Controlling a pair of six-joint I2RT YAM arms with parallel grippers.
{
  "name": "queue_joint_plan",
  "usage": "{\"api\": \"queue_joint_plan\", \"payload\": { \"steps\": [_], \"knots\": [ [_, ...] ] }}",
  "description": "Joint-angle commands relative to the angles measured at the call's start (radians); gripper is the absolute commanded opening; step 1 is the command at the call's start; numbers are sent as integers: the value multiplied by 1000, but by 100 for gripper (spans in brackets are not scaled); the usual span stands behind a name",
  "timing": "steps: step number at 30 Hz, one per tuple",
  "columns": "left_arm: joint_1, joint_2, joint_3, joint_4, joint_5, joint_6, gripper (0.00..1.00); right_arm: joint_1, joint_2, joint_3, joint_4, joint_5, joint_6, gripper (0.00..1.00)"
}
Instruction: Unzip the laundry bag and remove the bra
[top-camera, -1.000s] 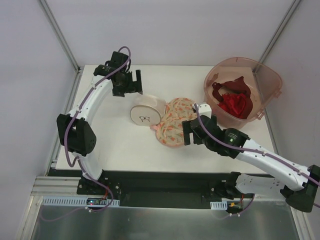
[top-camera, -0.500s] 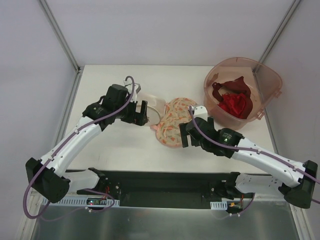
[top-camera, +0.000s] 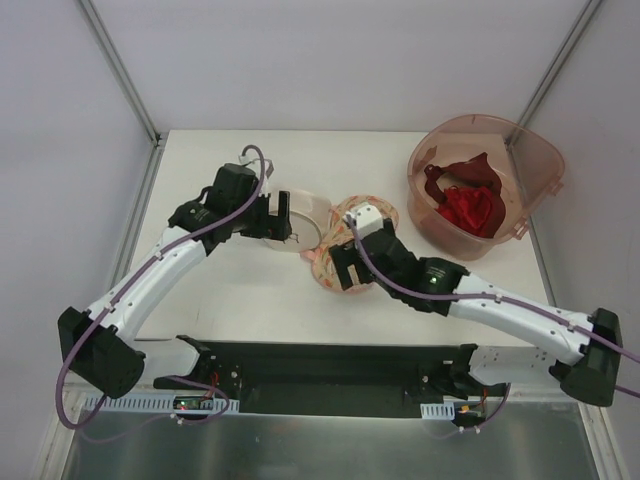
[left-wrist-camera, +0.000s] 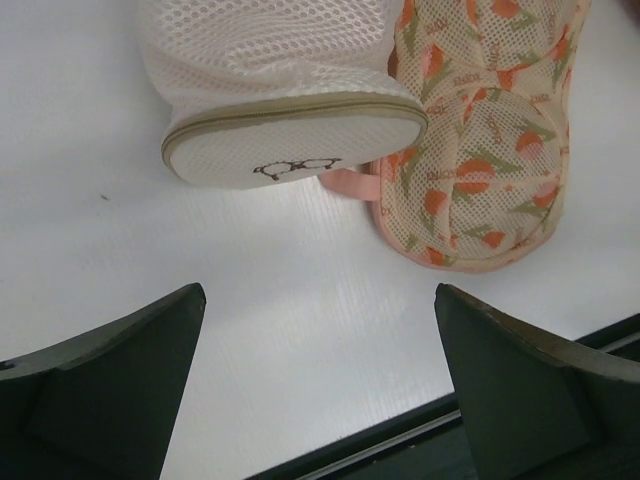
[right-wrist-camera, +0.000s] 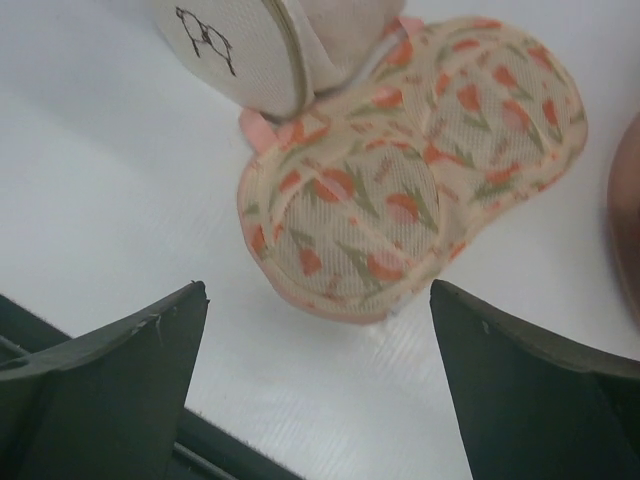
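The laundry bag (left-wrist-camera: 285, 70) is a cream mesh pouch lying on its side, its zip (left-wrist-camera: 290, 108) shut round the rim. It also shows in the top view (top-camera: 312, 212) and the right wrist view (right-wrist-camera: 262, 45). The plain peach bra is not visible in any view. My left gripper (top-camera: 283, 224) is open and empty at the bag's left side; in its wrist view (left-wrist-camera: 318, 292) it hovers over bare table short of the bag. My right gripper (top-camera: 345, 268) is open and empty, and in its wrist view (right-wrist-camera: 318, 287) it sits at the near edge of the floral bag.
A floral orange-patterned mesh bag with pink tabs lies against the cream bag's right side, and shows in the left wrist view (left-wrist-camera: 490, 150) and the right wrist view (right-wrist-camera: 400, 170). A pink plastic basin (top-camera: 535, 160) at back right holds a dark red bra (top-camera: 470, 208). The table's front edge (left-wrist-camera: 420, 440) is close.
My left arm swung from the back of the table down to the bag's left side. My right gripper moved left and forward over the floral bag's near edge.
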Motion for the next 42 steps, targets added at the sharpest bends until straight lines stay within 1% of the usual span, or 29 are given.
{"api": "queue_joint_plan", "payload": {
  "steps": [1, 2, 3, 5, 6, 7, 11, 12, 13, 14, 16, 17, 19, 20, 24, 27, 28, 29, 30, 31, 32, 33, 34, 35, 39, 42],
  "knots": [
    [30, -117, -19, -96, 77, -86, 99, 0, 192, 88, 267, -45, -270, 97],
    [46, -155, -28, -123, 86, -115, 99, -4, 238, 138, 271, -52, -279, 97],
    [94, -171, -53, -133, 104, -134, 99, -29, 300, 162, 289, -72, -284, 97],
    [150, -203, -90, -133, 187, -167, 99, -73, 352, 185, 327, -181, -270, 97],
    [179, -212, -123, -134, 184, -177, 99, -122, 399, 189, 374, -221, -258, 97],
    [184, -232, -139, -133, 178, -181, 99, -145, 424, 195, 393, -284, -249, 97],
    [193, -280, -180, -136, 163, -194, 99, -204, 562, 281, 416, -345, -230, 99],
    [193, -288, -185, -139, 158, -194, 99, -216, 584, 316, 422, -359, -226, 98],
    [193, -292, -185, -139, 157, -192, 99, -222, 605, 332, 422, -394, -224, 94],
    [193, -301, -187, -142, 155, -189, 99, -225, 642, 346, 425, -405, -223, 83],
    [195, -309, -188, -143, 140, -186, 99, -225, 671, 387, 424, -442, -211, 68],
    [195, -314, -190, -148, 134, -181, 99, -227, 688, 398, 424, -456, -206, 50],
    [199, -311, -190, -165, 112, -178, 99, -225, 694, 416, 418, -494, -188, 27],
    [204, -309, -187, -172, 104, -178, 99, -225, 693, 418, 413, -494, -178, 2],
    [210, -323, -187, -182, 84, -169, 99, -230, 609, 412, 372, -522, -137, 1],
    [212, -338, -182, -182, 60, -160, 99, -241, 544, 458, 311, -632, -66, 1],
    [212, -341, -180, -180, 54, -160, 99, -247, 532, 468, 301, -708, -54, 1],
    [213, -346, -179, -182, 57, -165, 99, -254, 521, 494, 288, -750, 28, 1],
    [213, -347, -177, -179, 63, -168, 99, -271, 515, 504, 289, -799, 56, 1],
    [215, -352, -180, -177, 75, -169, 99, -280, 506, 515, 289, -883, 79, 1],
    [218, -351, -186, -176, 90, -165, 99, -288, 501, 521, 284, -914, 136, 1],
    [222, -347, -190, -183, 103, -160, 96, -300, 495, 525, 284, -943, 154, 1],
    [236, -337, -188, -192, 115, -154, 89, -304, 483, 525, 284, -983, 173, 1],
    [245, -338, -194, -199, 126, -154, 87, -308, 477, 522, 286, -1002, 196, 1],
    [285, -386, -199, -177, 211, -174, 89, -310, 443, 480, 309, -1106, 237, 1],
    [337, -415, -190, -169, 290, -178, 93, -314, 418, 455, 340, -1125, 283, 1]
  ]
}}
